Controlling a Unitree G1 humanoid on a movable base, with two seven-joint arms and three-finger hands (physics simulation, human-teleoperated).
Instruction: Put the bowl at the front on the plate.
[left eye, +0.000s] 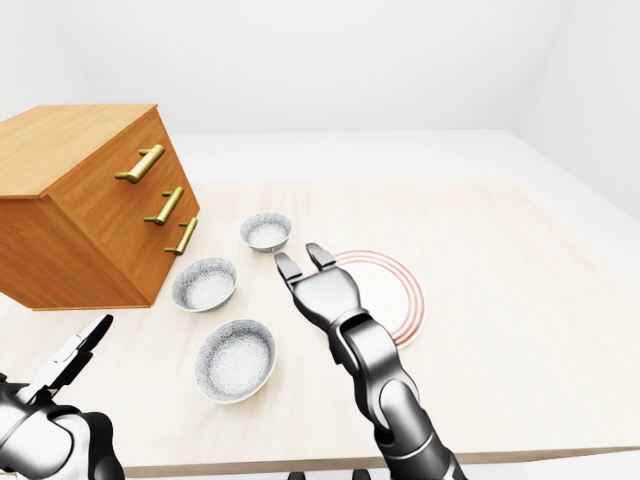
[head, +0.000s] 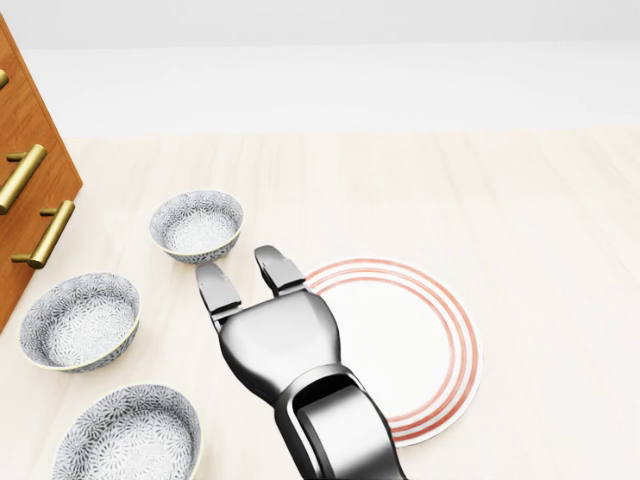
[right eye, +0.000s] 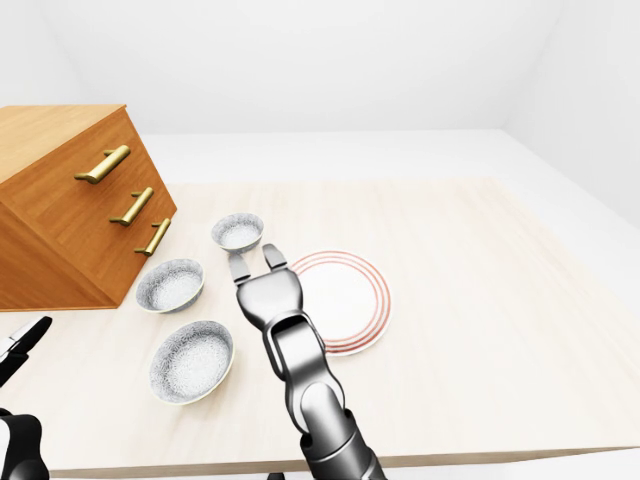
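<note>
Three grey patterned bowls stand in a slanted row on the pale wooden table. The largest bowl is lowest in the left-eye view, a second bowl is above it, and the smallest bowl is highest. A white plate with red rings lies to their right. My right hand reaches over the table between the bowls and the plate, covering the plate's left edge, fingers open and holding nothing. My left hand hovers open at the lower left, left of the lowest bowl.
A wooden chest of drawers with brass handles stands at the left, close to the middle bowl. The table's near edge runs along the bottom of the left-eye view.
</note>
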